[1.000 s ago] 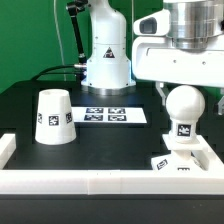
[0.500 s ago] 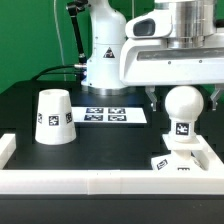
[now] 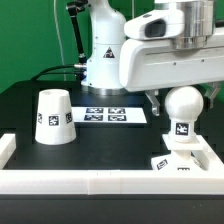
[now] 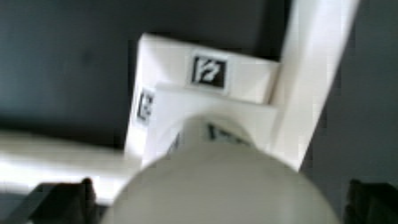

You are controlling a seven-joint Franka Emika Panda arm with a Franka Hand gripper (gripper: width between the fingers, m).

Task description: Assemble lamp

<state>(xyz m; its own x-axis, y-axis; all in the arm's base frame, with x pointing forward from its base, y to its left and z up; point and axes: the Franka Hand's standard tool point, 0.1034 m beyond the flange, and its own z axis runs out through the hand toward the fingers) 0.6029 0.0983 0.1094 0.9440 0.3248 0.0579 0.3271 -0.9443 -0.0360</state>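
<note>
The ball-shaped bulb point(image 3: 185, 102) stands upright on its neck point(image 3: 182, 131) in the blocky base point(image 3: 176, 160) at the exterior view's right, beside the border rail. My gripper point(image 3: 184, 106) is open, with one finger point(image 3: 155, 102) on each side of the ball and gaps showing. In the wrist view the bulb point(image 4: 217, 185) fills the space between the dark fingers point(image 4: 64, 200), with the tagged base point(image 4: 205, 72) beyond it. The cone shade point(image 3: 53, 117) stands alone at the exterior view's left.
The marker board point(image 3: 108, 116) lies flat behind the middle of the table. White border rails point(image 3: 100, 183) run along the front and right edges. The arm's own pedestal point(image 3: 105, 55) stands at the back.
My hand has swung toward the exterior view's left and stayed at the same height around the ball. The bulb has shifted slightly; the base and shade have not moved.
</note>
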